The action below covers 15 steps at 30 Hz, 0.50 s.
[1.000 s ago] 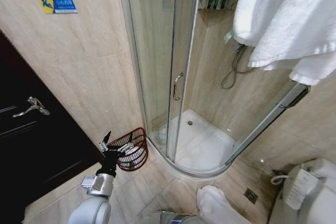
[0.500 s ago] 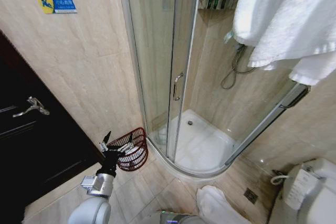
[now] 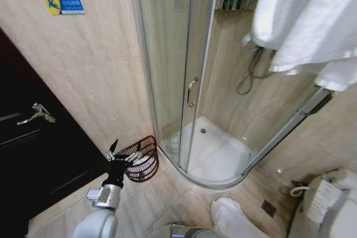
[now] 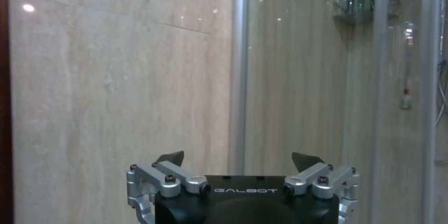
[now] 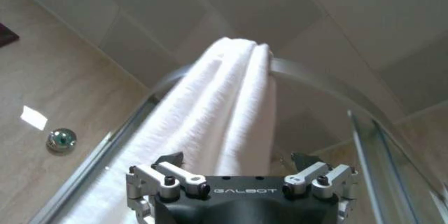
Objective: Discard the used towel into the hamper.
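Beige stone-look tiles cover the bathroom wall (image 3: 95,76) and floor, and a curved glass shower enclosure with chrome frame (image 3: 184,82) takes up the middle of the head view, its white tray at the bottom. A large white terry towel (image 3: 307,20) hangs over the enclosure's curved top rail at upper right; in the right wrist view the same white towel (image 5: 224,108) drapes over the grey rail in thick folds, directly ahead of the right gripper (image 5: 238,158), whose jaws stand spread with nothing between them. A dark wooden door with a silver lever handle (image 3: 33,137) fills the left edge. A second white towel (image 3: 234,221) lies crumpled on the floor tiles near the bottom of the head view, beside the white toilet (image 3: 329,204).

The hamper, a small round openwork basket of dark red-brown strands (image 3: 142,157), sits on the floor against the wall, just beside the near edge of the shower enclosure, with something white inside it. The left gripper (image 3: 121,150) is raised at the hamper's near side, overlapping its rim in the head view; its jaws are spread and empty. In the left wrist view the left gripper faces the tiled wall and the chrome post of the enclosure (image 4: 240,72).
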### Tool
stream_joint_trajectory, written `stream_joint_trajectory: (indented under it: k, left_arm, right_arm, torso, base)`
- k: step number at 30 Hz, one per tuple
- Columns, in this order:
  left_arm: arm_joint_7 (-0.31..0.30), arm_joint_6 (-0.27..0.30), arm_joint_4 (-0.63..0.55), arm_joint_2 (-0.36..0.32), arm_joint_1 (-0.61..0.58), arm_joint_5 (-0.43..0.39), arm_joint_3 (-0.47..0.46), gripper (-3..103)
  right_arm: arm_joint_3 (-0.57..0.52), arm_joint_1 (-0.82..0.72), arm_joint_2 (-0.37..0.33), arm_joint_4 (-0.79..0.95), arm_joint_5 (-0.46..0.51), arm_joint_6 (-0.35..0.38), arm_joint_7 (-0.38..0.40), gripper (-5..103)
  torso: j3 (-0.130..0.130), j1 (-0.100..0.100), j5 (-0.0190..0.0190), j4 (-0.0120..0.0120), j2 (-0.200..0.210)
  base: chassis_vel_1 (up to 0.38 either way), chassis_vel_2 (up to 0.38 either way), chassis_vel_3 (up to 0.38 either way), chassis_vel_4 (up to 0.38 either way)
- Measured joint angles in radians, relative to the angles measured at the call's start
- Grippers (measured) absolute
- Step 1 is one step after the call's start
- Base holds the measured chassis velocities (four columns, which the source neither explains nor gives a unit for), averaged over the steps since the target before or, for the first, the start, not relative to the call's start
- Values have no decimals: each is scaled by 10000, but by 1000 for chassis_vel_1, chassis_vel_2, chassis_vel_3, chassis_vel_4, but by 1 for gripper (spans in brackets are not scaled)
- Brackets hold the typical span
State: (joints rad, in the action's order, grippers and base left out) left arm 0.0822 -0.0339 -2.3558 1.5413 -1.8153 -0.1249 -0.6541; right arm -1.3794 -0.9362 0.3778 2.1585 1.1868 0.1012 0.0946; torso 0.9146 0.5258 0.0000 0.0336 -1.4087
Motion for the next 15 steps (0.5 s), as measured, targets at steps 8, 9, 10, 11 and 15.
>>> stream_joint_trajectory:
  k: [8, 9, 10, 11, 15]
  left_arm:
    - [-1, 0, 0, -6, 0, -1, -5, 100]
    - [-1, 0, 0, -5, 0, 0, -4, 100]
    - [-1, 0, 0, -5, 0, 0, -4, 100]
    - [-1, 0, 0, -1, 0, 0, -2, 100]
    - [-1, 0, 0, 1, 0, 0, 1, 100]
  right_arm:
    - [-20, -22, -204, -87, 72, -128, 180, 100]
    - [-20, -11, -288, -146, 69, -105, 223, 100]
    - [-20, -11, -288, -146, 69, -105, 223, 100]
    - [-9, 69, -447, -271, 80, -74, 273, 100]
    - [58, 269, -1059, -710, 479, -65, 388, 100]
  torso:
    - [0, 0, -4, 4, -1]
    - [1, 1, 0, 4, -1]
    - [1, 1, 0, 4, -1]
    - [1, 2, 7, 2, -1]
    - [1, 2, 8, -2, -1]
  base:
    - [134, 136, -129, -128]
    - [0, 0, 0, 0]
    - [0, 0, 0, 0]
    - [0, 0, 0, 0]
    - [-59, -48, 41, 39]
